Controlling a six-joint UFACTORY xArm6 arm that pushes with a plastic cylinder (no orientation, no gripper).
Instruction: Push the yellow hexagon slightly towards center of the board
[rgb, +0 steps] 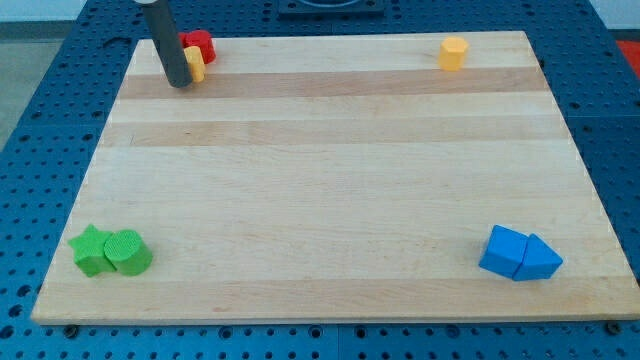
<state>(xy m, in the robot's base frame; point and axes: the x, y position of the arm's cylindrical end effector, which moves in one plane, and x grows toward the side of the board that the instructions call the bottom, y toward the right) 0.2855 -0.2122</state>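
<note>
The yellow hexagon (454, 52) sits near the board's top right corner, alone. My tip (181, 84) is at the far top left of the board, far from the hexagon. It stands just left of a small yellow block (196, 66), which it partly hides, and a red block (200, 44) lies just behind that.
A green star (90, 249) and a green cylinder (128, 252) touch each other at the bottom left. A blue cube (504, 251) and a blue triangle (541, 259) touch at the bottom right. The wooden board (330, 170) rests on a blue pegboard table.
</note>
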